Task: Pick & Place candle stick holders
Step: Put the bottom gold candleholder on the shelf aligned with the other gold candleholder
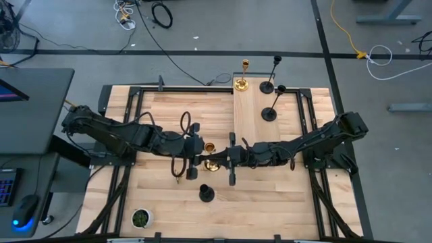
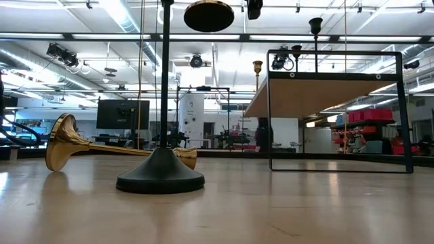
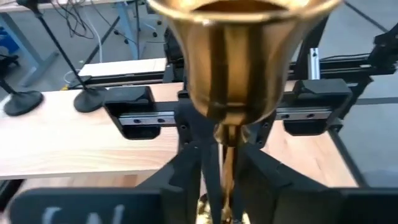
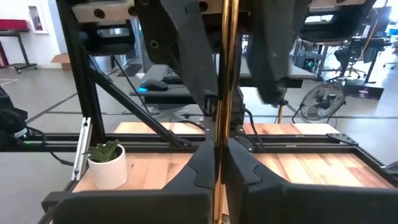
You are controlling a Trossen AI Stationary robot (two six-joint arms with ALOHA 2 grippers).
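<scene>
Readable text: none is showing in any view.
Left gripper (image 3: 217,205) housing: pale marks are showing, too blurred to read.
Monitor (image 2: 123,114) across the room: screen is showing dark, no characters legible.

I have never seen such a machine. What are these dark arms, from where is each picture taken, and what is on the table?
It is a robot with two arms at a wooden table. One picture looks down from above, one level across the tabletop, two from wrist cameras. Mid-table, the right hand is shut on a gold candlestick, facing the left hand. A black candlestick and a potted plant stand on the table; three more candlesticks on the raised shelf.
</scene>
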